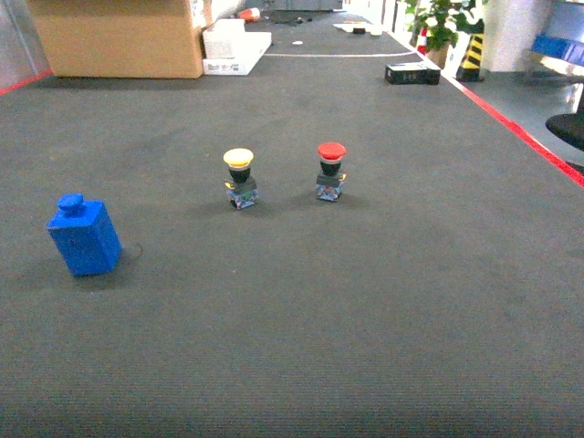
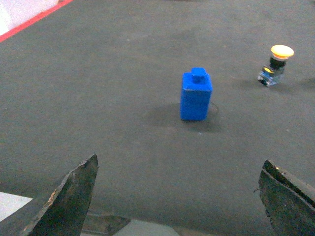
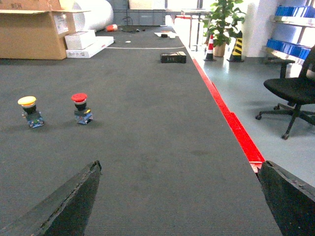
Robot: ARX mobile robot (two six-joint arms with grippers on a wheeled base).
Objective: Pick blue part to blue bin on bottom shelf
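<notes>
The blue part point(image 1: 84, 235) stands upright on the dark carpet at the left of the head view, a small knob on top. In the left wrist view the blue part point(image 2: 196, 96) is ahead of my left gripper point(image 2: 179, 160), well beyond its fingertips. That gripper is open with nothing between its fingers point(image 2: 74, 191). My right gripper point(image 3: 179, 163) is open too, over bare carpet. Neither gripper shows in the head view. Blue crates point(image 3: 289, 49) sit on a steel rack far right; I cannot tell which is the blue bin. The bottom shelf is hidden.
A yellow-capped push button point(image 1: 240, 178) and a red-capped push button point(image 1: 330, 171) stand mid-carpet. A red strip point(image 3: 231, 120) marks the carpet's right edge, with an office chair point(image 3: 293, 91) beyond. A cardboard box point(image 1: 119, 36) and white boxes point(image 1: 233, 46) lie far back.
</notes>
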